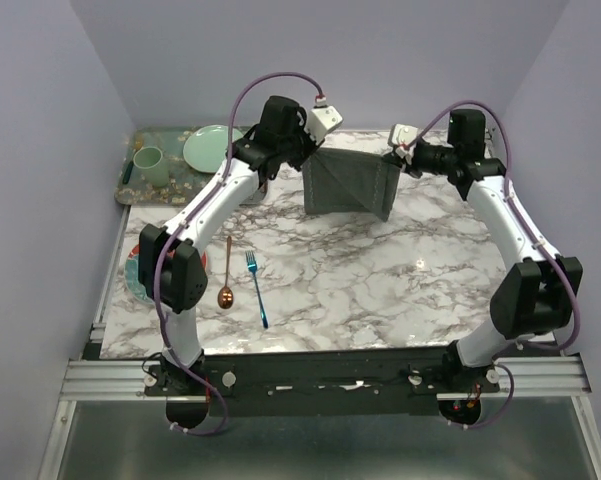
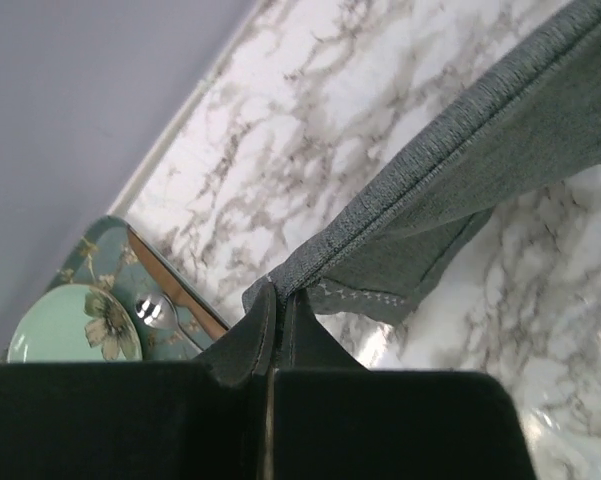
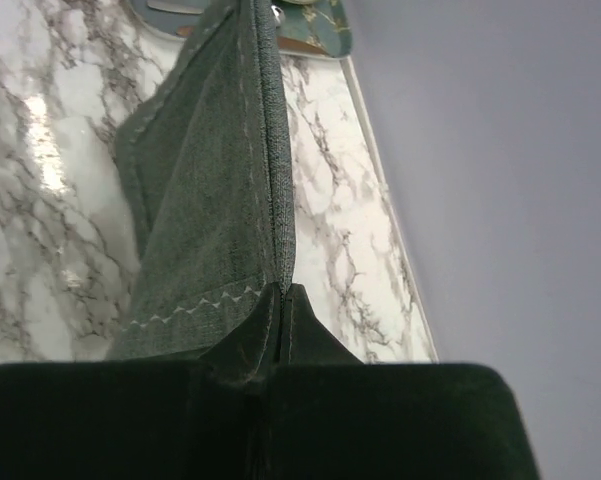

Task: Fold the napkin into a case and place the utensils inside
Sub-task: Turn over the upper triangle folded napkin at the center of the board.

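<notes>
Grey cloth fills the nip of both tools. The left tool (image 2: 280,295) has its fingers pressed together on one upper corner of the napkin (image 1: 345,185), and the right tool (image 3: 282,290) is clamped the same way on the opposite corner. The held edge is stretched taut between them, running left to right along the far side of the table (image 1: 380,270). The rest of the cloth hangs down toward the marble; whether its lower edge touches cannot be told.

Key relation — the fold axis. The taut edge lies crosswise to the arms, so, as a judgement, the next fold means carrying that edge toward the near side and laying it down parallel.

The blue fork (image 1: 257,288) and copper spoon (image 1: 227,270) lie side by side at the near left, well apart from the napkin. Their long axes run near to far — at right angles to the held edge. The left arm is the nearer one to them.
</notes>
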